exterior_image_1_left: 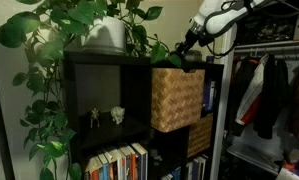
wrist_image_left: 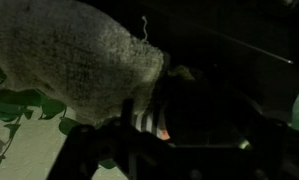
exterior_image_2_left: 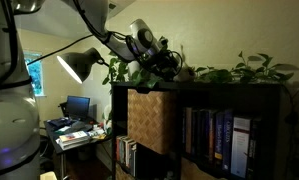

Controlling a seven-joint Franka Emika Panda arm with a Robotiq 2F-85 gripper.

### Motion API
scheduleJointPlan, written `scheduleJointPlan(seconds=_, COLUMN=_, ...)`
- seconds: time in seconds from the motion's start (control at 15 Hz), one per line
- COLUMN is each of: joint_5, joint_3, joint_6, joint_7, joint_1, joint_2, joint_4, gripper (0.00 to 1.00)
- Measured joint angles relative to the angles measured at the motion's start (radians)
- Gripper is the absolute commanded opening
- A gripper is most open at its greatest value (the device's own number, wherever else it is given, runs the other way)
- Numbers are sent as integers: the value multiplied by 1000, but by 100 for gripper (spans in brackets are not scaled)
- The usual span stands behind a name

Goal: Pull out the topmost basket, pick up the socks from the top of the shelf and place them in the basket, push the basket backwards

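Note:
The topmost basket (exterior_image_1_left: 177, 98) of tan wicker sticks out of the front of the black shelf (exterior_image_1_left: 109, 57); it also shows in an exterior view (exterior_image_2_left: 151, 118). My gripper (exterior_image_1_left: 186, 50) hangs just above the shelf top, over the basket's compartment and among plant leaves (exterior_image_2_left: 169, 62). In the wrist view the socks (wrist_image_left: 79, 60), grey knit with a striped part (wrist_image_left: 144, 120), lie on the dark shelf top right in front of my gripper (wrist_image_left: 169, 150). The jaws are dark there and appear open, holding nothing.
A potted plant (exterior_image_1_left: 107, 35) trails leaves across the shelf top. A second woven basket (exterior_image_1_left: 199, 135) sits lower down, above books (exterior_image_1_left: 119, 163). A clothes rack (exterior_image_1_left: 269, 90) stands beside the shelf. A desk lamp (exterior_image_2_left: 79, 65) and a desk (exterior_image_2_left: 74, 125) are off to one side.

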Motion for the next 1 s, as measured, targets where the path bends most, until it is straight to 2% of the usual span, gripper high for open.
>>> scheduleJointPlan(seconds=0.2, joint_5=-1, joint_3=0, joint_6=1, joint_7=1, joint_1=1, joint_2=38, joint_4=25, gripper=100)
scheduleJointPlan(seconds=0.27, joint_5=-1, joint_3=0, joint_6=4, joint_7=1, joint_1=2, joint_2=49, joint_4=32, gripper=97)
scheduleJointPlan(seconds=0.33, joint_5=1, joint_3=0, joint_6=10, joint_7=1, joint_1=4, joint_2=59, joint_4=38, gripper=73)
scheduleJointPlan(seconds=0.47, joint_5=2, joint_3=-2, joint_6=29, joint_7=0, joint_1=11, joint_2=75, joint_4=44, gripper=70)
scheduleJointPlan(seconds=0.67, joint_5=3, joint_3=0, joint_6=53, joint_7=-2, joint_1=19, joint_2=90, joint_4=48, gripper=48)
scheduleJointPlan(seconds=1.0, joint_5=9, joint_3=-1, joint_6=71, joint_7=-8, joint_1=28, joint_2=98, joint_4=48, gripper=16)
